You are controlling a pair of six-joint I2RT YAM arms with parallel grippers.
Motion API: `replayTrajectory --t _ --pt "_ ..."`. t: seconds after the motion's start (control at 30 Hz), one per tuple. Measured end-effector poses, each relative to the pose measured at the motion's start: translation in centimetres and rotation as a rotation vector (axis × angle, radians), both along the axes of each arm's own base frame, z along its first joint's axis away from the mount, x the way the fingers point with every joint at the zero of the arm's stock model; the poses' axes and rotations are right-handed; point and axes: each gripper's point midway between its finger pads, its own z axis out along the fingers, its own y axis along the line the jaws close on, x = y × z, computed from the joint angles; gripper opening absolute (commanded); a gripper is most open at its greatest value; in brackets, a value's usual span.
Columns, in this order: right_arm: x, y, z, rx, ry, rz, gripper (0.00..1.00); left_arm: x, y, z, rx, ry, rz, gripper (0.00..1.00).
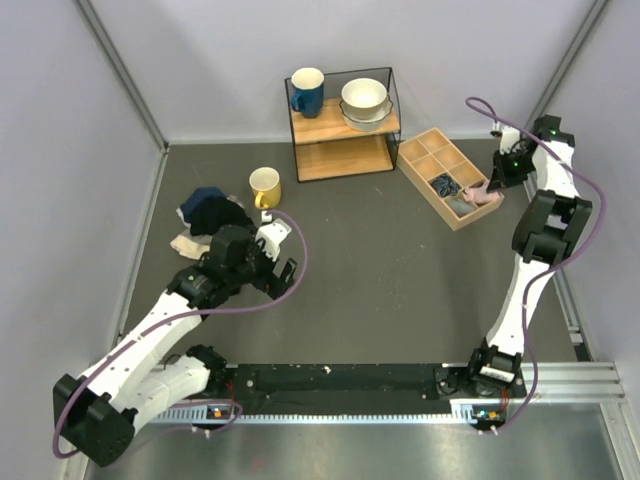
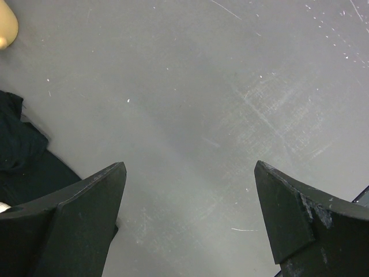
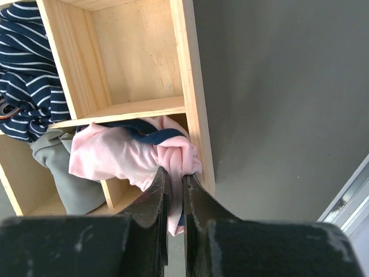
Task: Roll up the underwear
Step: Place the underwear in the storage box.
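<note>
2 mugs: blue mug (image 1: 307, 90) on shelf, yellow mug (image 1: 265, 186) nr left edge. 2 stacked bowls (image 1: 365, 103). 1 two-tier shelf (image 1: 340, 158), far edge. 1 divided wooden tray (image 1: 421, 152), far-right corner. 1 pink underwear (image 1: 487, 198). 1 dark clothes pile (image 1: 210, 213), left edge. 2 arms: left arm (image 1: 150, 340), right arm (image 1: 520, 300).

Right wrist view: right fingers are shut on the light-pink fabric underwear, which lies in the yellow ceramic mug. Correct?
No. The right fingers are shut on the light-pink fabric underwear, but it lies in the wooden divided box, not the yellow ceramic mug. The right wrist view shows it.
</note>
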Motion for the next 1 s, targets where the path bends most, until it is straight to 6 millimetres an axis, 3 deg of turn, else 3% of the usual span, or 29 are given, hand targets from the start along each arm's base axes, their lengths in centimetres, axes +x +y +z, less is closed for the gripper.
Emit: replayTrajectory --t 0.2,0.33,0.43,0.77,1.0 --pt "0.1 0.5 -0.6 -0.075 0.013 0.048 0.00 0.1 0.0 -0.1 0.003 0.001 -0.002 0.99" --pt "0.2 0.6 -2.7 -0.149 0.058 0.068 0.00 0.1 0.0 -0.2 0.005 0.002 -0.003 0.99" --pt "0.5 0.5 -2.8 -0.221 0.067 0.073 0.00 0.1 0.0 -0.2 0.005 0.001 -0.003 0.99" --pt "0.3 0.7 -2.4 -0.308 0.067 0.074 0.30 -0.1 -0.3 -0.1 -0.004 0.006 -0.021 0.99" --pt "-0.5 0.4 -1.2 -0.334 0.068 0.069 0.37 -0.3 -0.4 0.4 -0.018 -0.008 -0.029 0.99"
